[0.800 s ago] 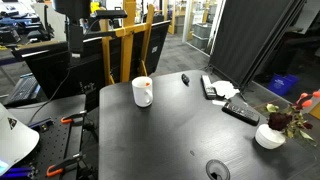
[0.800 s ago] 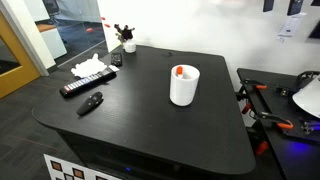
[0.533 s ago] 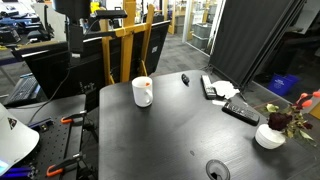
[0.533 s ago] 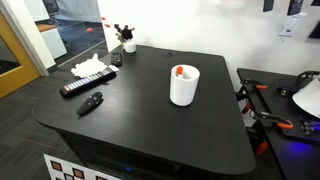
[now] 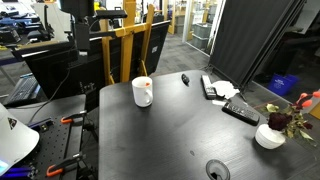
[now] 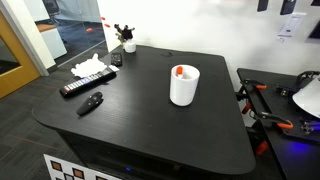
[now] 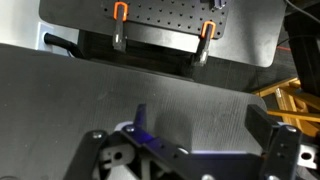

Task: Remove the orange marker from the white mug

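The white mug (image 5: 141, 95) stands upright on the black table (image 5: 170, 135); it also shows in an exterior view (image 6: 183, 90). The orange marker (image 5: 146, 86) stands inside it, its orange tip (image 6: 179, 71) at the rim. My gripper (image 7: 200, 125) is open and empty, with its two dark fingers wide apart over a grey surface in the wrist view. It hangs high above the table edge beside the mug; only its fingertips (image 6: 277, 5) show at the top of an exterior view. The mug is mostly hidden behind the gripper in the wrist view.
A small black pen-like object (image 5: 185, 79), a remote (image 6: 85, 83), crumpled paper (image 6: 88, 68) and a black device (image 6: 92, 102) lie on the table. A low white bowl with dark red flowers (image 5: 270, 135) stands near one corner. Orange clamps (image 6: 265, 120) sit beside the table.
The arm has shifted slightly sideways at the top of both exterior views. The mug and marker have not moved.
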Action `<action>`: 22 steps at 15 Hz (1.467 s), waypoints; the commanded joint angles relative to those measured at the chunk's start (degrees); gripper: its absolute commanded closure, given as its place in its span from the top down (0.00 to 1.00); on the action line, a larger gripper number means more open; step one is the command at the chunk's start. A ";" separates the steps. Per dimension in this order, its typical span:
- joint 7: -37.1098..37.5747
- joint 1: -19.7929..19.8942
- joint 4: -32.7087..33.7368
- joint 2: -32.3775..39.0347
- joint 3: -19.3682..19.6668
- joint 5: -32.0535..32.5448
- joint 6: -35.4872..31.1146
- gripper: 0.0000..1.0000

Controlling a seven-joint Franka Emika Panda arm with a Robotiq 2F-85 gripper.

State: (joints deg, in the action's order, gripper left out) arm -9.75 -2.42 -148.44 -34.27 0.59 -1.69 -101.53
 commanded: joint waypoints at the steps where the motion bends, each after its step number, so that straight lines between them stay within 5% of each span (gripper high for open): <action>1: 3.66 -1.11 -1.60 -1.54 -1.59 -2.20 -8.62 1.00; 10: 29.20 2.27 -5.36 -2.57 -12.17 2.45 -27.84 1.00; 19: 62.22 12.89 -5.28 3.95 -24.25 13.75 -37.87 1.00; 21: 66.47 13.00 -4.70 7.31 -25.01 16.72 -38.47 1.00; 22: 63.39 10.01 -5.76 3.89 -22.11 15.66 -36.28 1.00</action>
State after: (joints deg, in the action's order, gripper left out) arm 52.76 9.38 -154.33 -30.67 -23.37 12.62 -138.19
